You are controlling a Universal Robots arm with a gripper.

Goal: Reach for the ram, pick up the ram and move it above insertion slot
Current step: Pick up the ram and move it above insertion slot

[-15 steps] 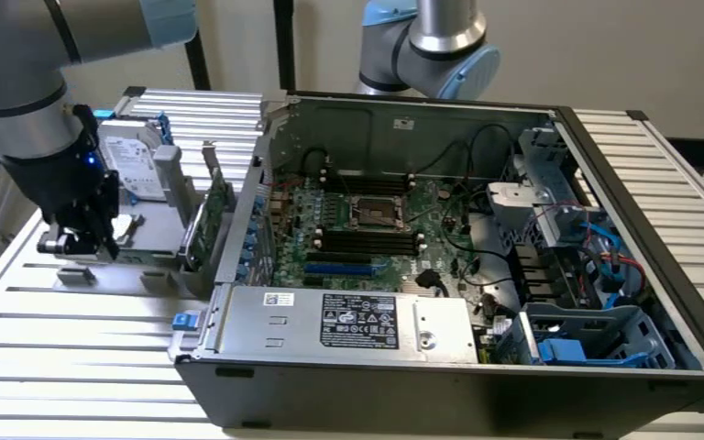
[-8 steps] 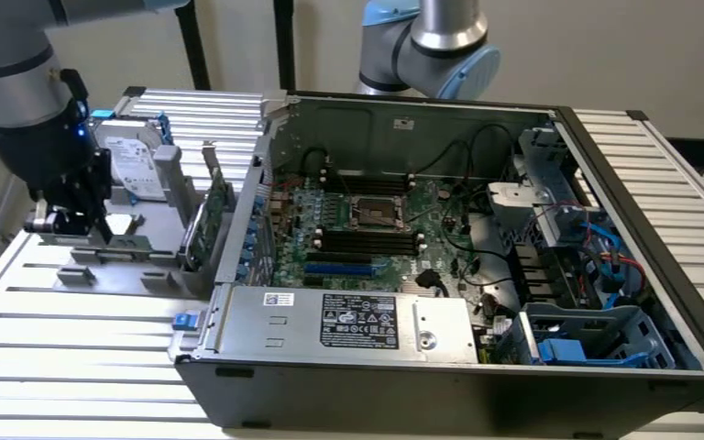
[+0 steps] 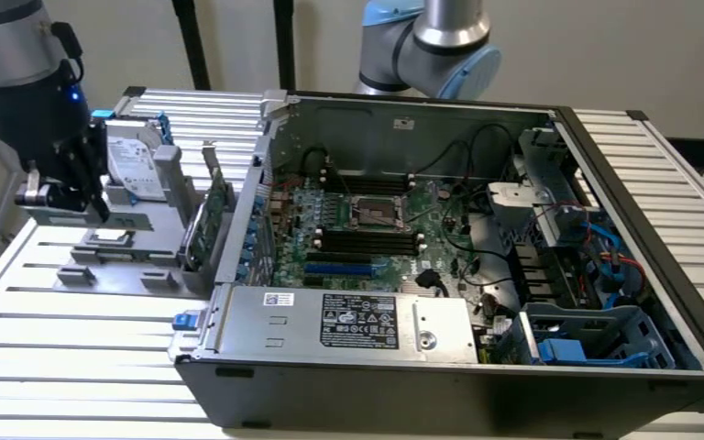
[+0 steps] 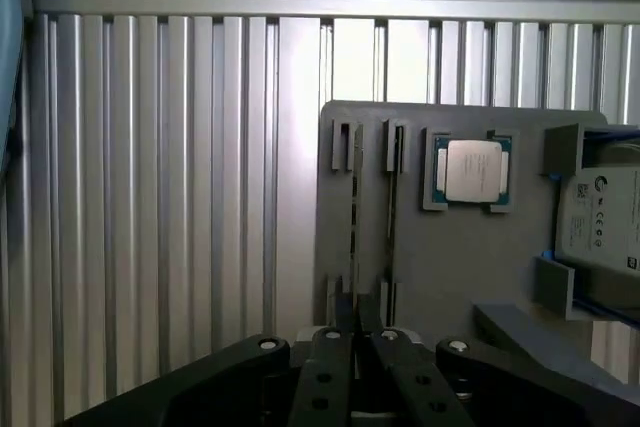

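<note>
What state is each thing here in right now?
Black computer case: open, side panel off.
Square silver processor chip: lying flat in the grey holder pocket.
Silver hard drive: standing upright in holder.
Green expansion card: upright in holder.
Narrow green ram stick: held above the holder in the black gripper.

Grey holder tray (image 4: 450,267) on silver ribbed table (image 4: 150,197); silver CPU (image 4: 473,169) w/ blue-green edge. Black gripper (image 4: 355,342). Green motherboard (image 3: 365,229), black slots, blue slot, in dark grey PC case (image 3: 450,385). Green card (image 3: 212,220). White-label silver drive (image 3: 132,160).
</note>
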